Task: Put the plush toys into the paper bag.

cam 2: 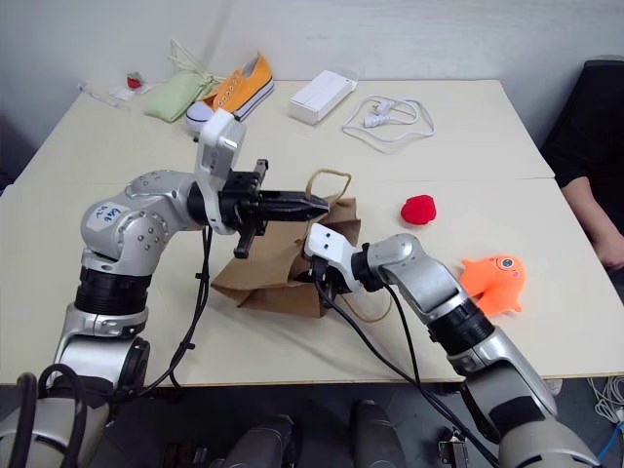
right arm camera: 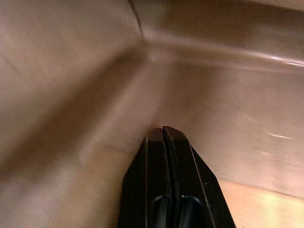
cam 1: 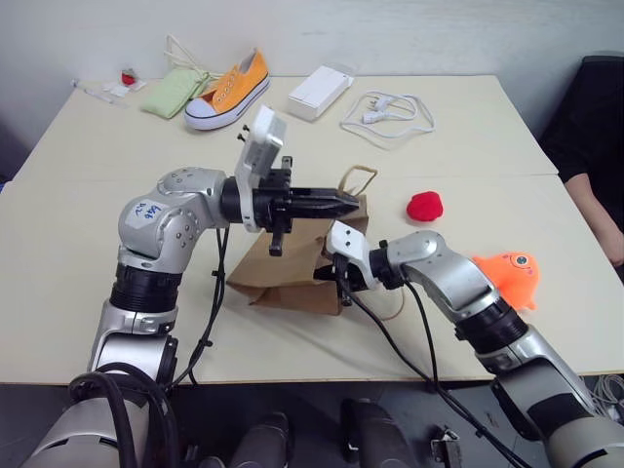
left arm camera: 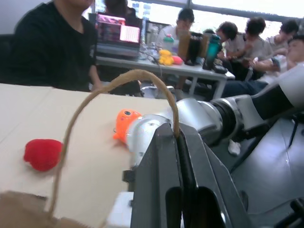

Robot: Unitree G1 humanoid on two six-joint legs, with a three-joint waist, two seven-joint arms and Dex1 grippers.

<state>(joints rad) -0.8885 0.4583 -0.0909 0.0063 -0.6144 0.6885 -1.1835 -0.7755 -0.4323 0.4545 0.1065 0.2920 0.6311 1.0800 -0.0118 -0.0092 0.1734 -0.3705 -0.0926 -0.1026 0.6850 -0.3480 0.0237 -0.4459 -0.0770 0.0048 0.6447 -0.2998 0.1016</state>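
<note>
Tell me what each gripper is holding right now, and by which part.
The left gripper is shut on the paper bag, pinching its loop handle. The right gripper, shut, holds nothing; it is inside the bag.

Two silver-grey metal arms, ribbed with black joint rings, end in slim black two-fingered claws, the left gripper [cam 1: 349,203] and the right gripper [right arm camera: 164,130]. A white camera block [cam 1: 261,148] stands just behind the left claw; another white housing [cam 1: 347,242] sits behind the right. Black cables [cam 1: 210,322] trail from both wrists, and a white handwritten sticker [cam 1: 145,212] marks the left elbow shell.
</note>
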